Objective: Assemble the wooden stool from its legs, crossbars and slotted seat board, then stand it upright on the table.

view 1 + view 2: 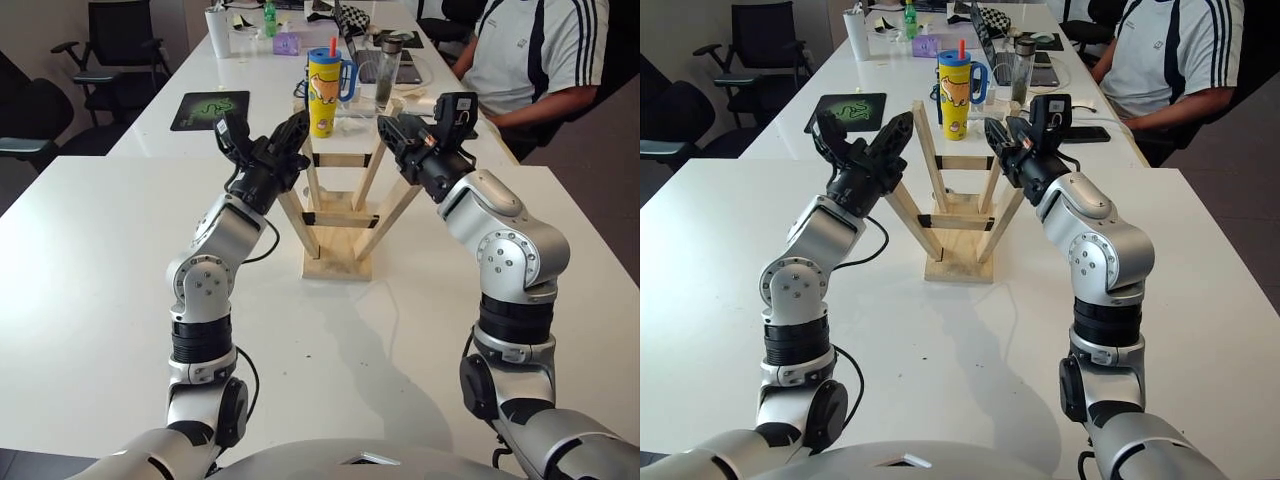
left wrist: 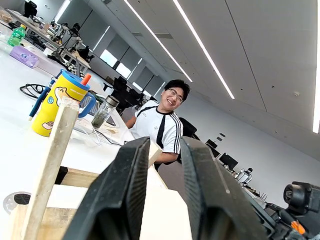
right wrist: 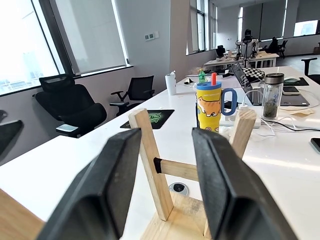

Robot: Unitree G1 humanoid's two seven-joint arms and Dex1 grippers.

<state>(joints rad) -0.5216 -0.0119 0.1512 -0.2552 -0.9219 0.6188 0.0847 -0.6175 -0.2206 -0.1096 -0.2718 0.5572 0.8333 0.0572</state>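
The wooden stool (image 1: 338, 265) rests upside down mid-table, its seat board flat on the top and its legs pointing up, joined by crossbars (image 1: 340, 218). My left gripper (image 1: 262, 130) is at the upper end of the near left leg (image 1: 292, 205), fingers spread, with only a farther leg's end showing beyond them in the left wrist view (image 2: 160, 215). At the top of the near right leg (image 1: 395, 215) my right gripper (image 1: 395, 128) stands open. Beyond its fingers (image 3: 115, 170) I see stool legs (image 3: 152, 170) and a crossbar, with the yellow cup and the glass bottle farther off.
A yellow cup (image 1: 325, 90), a glass bottle (image 1: 388, 70) and cables stand just behind the stool. A black mouse pad (image 1: 210, 110) lies on the far table to the left. A seated person (image 1: 530, 50) is at the back right. The near tabletop (image 1: 330, 380) is bare.
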